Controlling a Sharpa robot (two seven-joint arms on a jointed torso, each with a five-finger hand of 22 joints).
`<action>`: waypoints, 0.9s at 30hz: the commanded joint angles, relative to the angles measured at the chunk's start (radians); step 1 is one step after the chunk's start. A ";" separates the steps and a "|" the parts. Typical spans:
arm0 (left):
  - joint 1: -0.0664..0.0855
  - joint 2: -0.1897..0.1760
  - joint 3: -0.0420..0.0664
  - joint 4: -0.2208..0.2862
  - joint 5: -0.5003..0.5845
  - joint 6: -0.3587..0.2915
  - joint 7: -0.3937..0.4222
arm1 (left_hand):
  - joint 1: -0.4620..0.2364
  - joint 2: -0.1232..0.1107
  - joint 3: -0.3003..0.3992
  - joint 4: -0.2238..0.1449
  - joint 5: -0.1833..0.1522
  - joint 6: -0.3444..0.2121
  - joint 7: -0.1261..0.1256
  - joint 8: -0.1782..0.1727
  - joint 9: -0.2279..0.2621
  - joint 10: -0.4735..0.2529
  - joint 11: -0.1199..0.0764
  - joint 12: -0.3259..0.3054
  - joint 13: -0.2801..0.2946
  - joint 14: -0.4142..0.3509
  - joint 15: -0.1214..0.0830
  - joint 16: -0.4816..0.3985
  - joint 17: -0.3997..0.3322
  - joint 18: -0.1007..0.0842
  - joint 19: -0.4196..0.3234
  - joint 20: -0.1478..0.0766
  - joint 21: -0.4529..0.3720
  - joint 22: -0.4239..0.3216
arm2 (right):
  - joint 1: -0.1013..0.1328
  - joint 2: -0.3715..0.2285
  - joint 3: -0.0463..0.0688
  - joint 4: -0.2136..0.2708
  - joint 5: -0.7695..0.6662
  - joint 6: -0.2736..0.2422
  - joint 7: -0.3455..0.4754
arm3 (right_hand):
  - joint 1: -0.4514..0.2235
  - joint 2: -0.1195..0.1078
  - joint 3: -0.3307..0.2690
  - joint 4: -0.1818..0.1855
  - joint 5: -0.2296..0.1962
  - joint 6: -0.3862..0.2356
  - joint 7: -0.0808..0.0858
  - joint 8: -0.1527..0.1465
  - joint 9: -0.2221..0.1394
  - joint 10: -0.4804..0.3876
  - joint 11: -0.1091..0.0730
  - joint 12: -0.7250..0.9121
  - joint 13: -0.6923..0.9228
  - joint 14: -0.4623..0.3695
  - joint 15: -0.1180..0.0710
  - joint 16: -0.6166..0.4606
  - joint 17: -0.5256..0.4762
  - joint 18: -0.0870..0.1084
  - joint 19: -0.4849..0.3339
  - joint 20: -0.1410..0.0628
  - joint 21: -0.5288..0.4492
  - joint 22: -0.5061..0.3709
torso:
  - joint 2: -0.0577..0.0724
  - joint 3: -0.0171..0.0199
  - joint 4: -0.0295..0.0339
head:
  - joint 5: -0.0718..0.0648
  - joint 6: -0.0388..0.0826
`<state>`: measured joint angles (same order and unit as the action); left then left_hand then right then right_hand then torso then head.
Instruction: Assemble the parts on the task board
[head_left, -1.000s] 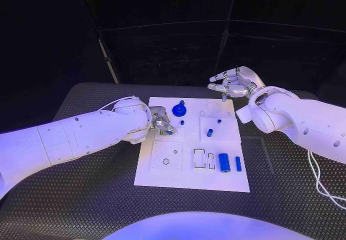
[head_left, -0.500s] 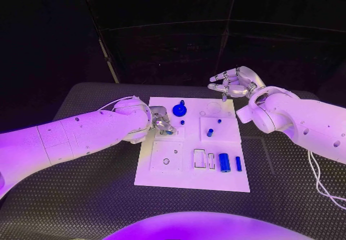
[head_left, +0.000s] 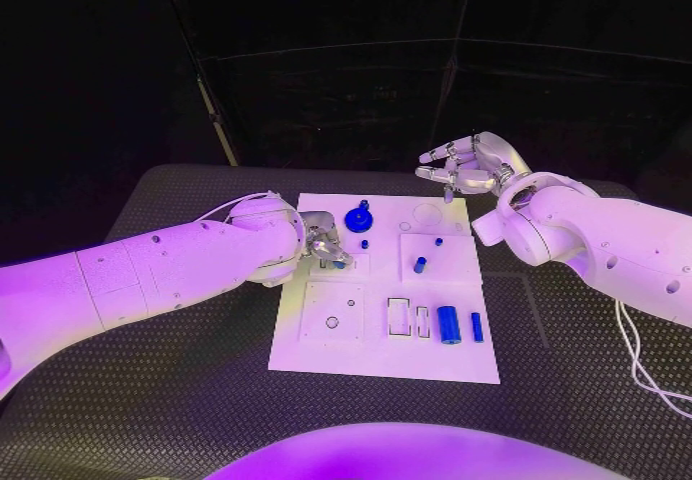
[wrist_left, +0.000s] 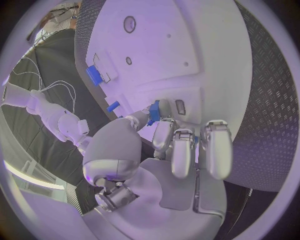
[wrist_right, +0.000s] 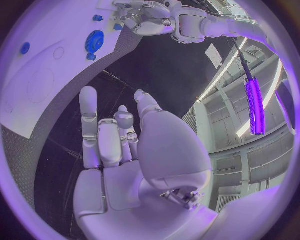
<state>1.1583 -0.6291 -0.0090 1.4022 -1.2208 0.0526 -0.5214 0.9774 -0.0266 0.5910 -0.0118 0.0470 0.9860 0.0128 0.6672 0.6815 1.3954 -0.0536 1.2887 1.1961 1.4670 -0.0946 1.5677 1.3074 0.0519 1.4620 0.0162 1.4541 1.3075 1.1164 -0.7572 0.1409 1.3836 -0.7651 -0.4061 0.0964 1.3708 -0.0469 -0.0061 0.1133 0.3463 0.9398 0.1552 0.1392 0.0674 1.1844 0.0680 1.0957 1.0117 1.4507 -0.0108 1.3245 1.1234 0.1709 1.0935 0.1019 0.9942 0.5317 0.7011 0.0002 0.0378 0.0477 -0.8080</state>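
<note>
Left hand (head_left: 326, 248) pinches small blue part (wrist_left: 154, 106) at task board (head_left: 368, 355); right hand (head_left: 469, 165) open, empty. Several parts (head_left: 449, 325) unplaced; approx. early-mid.

A black table (head_left: 173, 400) with a raised diamond-tread surface fills the foreground, its far corners rounded. A thin white cable (head_left: 635, 365) trails in loops over the table's right side. Behind the table hangs a dark backdrop crossed by thin pale rods (head_left: 216, 125), one slanting down toward the table's far left corner.
</note>
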 joint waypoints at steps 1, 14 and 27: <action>-0.001 0.002 -0.001 0.003 -0.018 -0.020 -0.004 | 0.023 0.016 0.020 -0.021 0.003 0.003 -0.007 0.000 0.002 0.005 -0.003 0.006 0.002 0.104 -0.007 0.003 0.263 -0.011 0.015 -0.005 0.002 0.097 | 0.002 0.001 0.001 0.001 -0.002 0.006 0.008 | -0.010 -0.003 -0.001 0.008 0.002 -0.008 0.001 0.005 0.002 -0.005 0.001 0.004 -0.001 -0.003 0.004 -0.004 0.001 0.006 0.008 -0.002 -0.004 -0.001 | 0.000 -0.0007 0.0000 | 0.000 0.000; -0.001 0.003 -0.001 0.003 -0.020 -0.021 -0.005 | 0.033 0.022 0.024 -0.026 0.002 0.003 -0.006 0.000 0.003 0.005 -0.002 0.005 0.000 0.104 -0.007 0.003 0.263 -0.011 0.015 -0.005 0.002 0.097 | 0.002 0.001 0.001 -0.001 -0.002 0.010 0.007 | -0.013 -0.002 -0.001 0.010 0.003 -0.008 0.001 0.005 0.002 -0.004 0.001 0.005 -0.001 -0.003 0.004 -0.004 0.002 0.006 0.009 -0.002 -0.004 -0.001 | 0.000 -0.0001 0.0001 | 0.000 -0.001; -0.001 0.007 -0.001 -0.005 -0.048 0.022 -0.008 | 0.034 0.021 0.022 -0.027 0.002 0.002 -0.005 0.000 0.003 0.004 -0.002 0.003 -0.002 0.104 -0.007 0.003 0.263 -0.011 0.015 -0.005 0.002 0.097 | 0.002 0.000 0.001 -0.001 -0.002 0.015 0.006 | -0.016 -0.001 -0.002 0.013 0.003 -0.008 0.001 0.006 0.002 -0.005 0.001 0.006 -0.002 -0.003 0.004 -0.004 0.002 0.006 0.009 -0.002 -0.005 -0.002 | 0.000 -0.0006 -0.0001 | -0.001 -0.006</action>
<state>1.1573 -0.6224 -0.0092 1.4004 -1.2499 0.0464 -0.5226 0.9811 -0.0232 0.5909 -0.0118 0.0460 0.9885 0.0111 0.6663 0.6828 1.3953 -0.0530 1.2887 1.1959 1.4670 -0.0945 1.5677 1.3073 0.0532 1.4620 0.0162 1.4535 1.3075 1.1164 -0.7573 0.1409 1.3811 -0.7651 -0.3995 0.0965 1.3631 -0.0470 -0.0092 0.1217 0.3463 0.9398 0.1552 0.1391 0.0674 1.1844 0.0679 1.0956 1.0108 1.4507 -0.0107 1.3245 1.1247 0.1709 1.0972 0.0982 0.9942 0.5310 0.7010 -0.0001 0.0376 0.0465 -0.8137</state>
